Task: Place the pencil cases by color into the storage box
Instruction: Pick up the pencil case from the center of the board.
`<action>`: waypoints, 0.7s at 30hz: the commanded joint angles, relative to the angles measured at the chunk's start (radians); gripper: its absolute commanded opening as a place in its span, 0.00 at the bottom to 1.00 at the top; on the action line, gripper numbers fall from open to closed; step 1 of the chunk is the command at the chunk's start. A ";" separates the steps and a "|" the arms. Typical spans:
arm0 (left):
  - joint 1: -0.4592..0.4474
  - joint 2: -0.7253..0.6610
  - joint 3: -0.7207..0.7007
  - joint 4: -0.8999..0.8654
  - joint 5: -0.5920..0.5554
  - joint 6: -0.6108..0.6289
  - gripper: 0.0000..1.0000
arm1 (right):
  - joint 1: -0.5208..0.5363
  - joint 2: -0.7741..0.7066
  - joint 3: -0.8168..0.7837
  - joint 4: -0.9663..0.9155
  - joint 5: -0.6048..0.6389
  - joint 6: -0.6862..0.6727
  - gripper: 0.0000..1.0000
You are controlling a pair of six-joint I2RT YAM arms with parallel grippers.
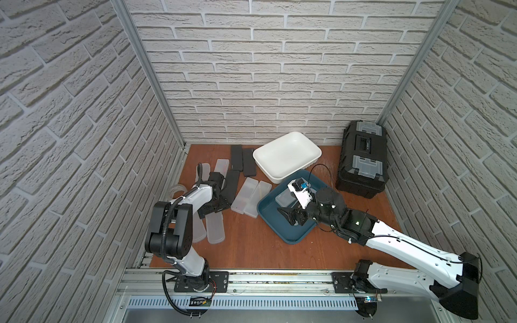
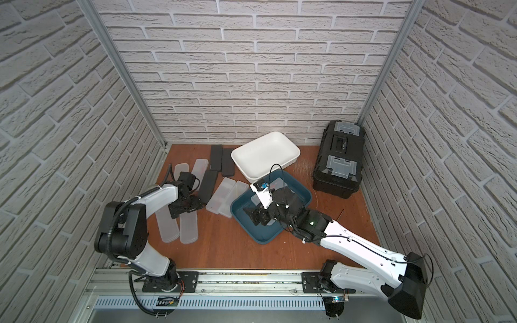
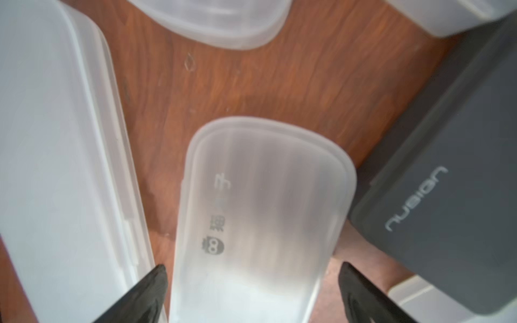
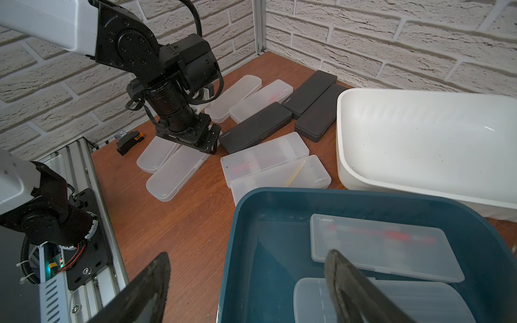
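1. The right gripper (image 4: 249,254), jaws apart and empty, hangs over the edge of the blue bin (image 4: 279,195); two frosted cases (image 4: 391,246) lie inside.
2. The left gripper (image 3: 253,267), spread wide, straddles a frosted case (image 3: 265,195) on the table (image 1: 251,246).
3. The black cases (image 1: 236,158) lie beside the white bin (image 1: 279,156).

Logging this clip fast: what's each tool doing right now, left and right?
Left tool: open, jaws straddling a frosted pencil case, not clamped yet.
Right tool: open, empty, over the edge of the blue bin.
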 commanded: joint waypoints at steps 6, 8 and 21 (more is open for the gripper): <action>0.049 -0.027 0.031 -0.005 0.050 0.111 0.94 | 0.012 0.009 0.000 0.059 -0.004 -0.018 0.87; 0.051 -0.009 0.045 -0.010 0.059 0.133 0.94 | 0.013 0.009 -0.001 0.062 -0.006 -0.020 0.86; 0.055 0.075 0.070 -0.023 0.063 0.158 0.94 | 0.022 -0.001 -0.008 0.064 -0.008 -0.030 0.86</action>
